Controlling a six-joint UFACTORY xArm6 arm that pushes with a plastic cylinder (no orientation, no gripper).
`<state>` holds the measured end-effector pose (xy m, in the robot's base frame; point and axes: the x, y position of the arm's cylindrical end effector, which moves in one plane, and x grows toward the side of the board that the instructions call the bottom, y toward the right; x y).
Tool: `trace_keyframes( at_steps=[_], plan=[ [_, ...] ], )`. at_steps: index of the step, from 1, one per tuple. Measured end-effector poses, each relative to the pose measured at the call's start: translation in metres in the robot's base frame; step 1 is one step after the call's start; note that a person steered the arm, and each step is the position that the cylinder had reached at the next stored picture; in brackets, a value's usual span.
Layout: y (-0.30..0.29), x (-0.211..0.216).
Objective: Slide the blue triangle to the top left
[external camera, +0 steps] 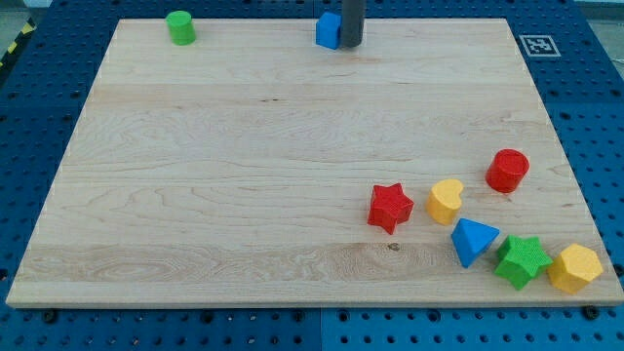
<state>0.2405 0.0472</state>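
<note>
The blue triangle (473, 241) lies near the view's bottom right, between a yellow heart (446, 201) above-left of it and a green star (521, 260) to its right. My rod comes down at the view's top centre; my tip (350, 45) rests against the right side of a blue cube (329, 30). The tip is far from the blue triangle, up and to the left of it.
A green cylinder (180, 27) stands at the top left. A red star (391, 207), a red cylinder (507, 171) and a yellow hexagon (575, 268) lie around the bottom right cluster. The wooden board (244, 175) has a marker tag (536, 45) off its top right corner.
</note>
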Motion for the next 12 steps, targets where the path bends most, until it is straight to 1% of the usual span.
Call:
trace_keyframes(
  at_steps=[2, 3, 4, 5, 7, 8, 11, 12],
  plan=[
    [-0.012, -0.003],
    [0.027, 0.011],
    [0.102, 0.067],
    [0.122, 0.096],
    [0.122, 0.097],
    [0.12, 0.109],
    [0.0, 0.219],
    [-0.017, 0.268]
  ],
)
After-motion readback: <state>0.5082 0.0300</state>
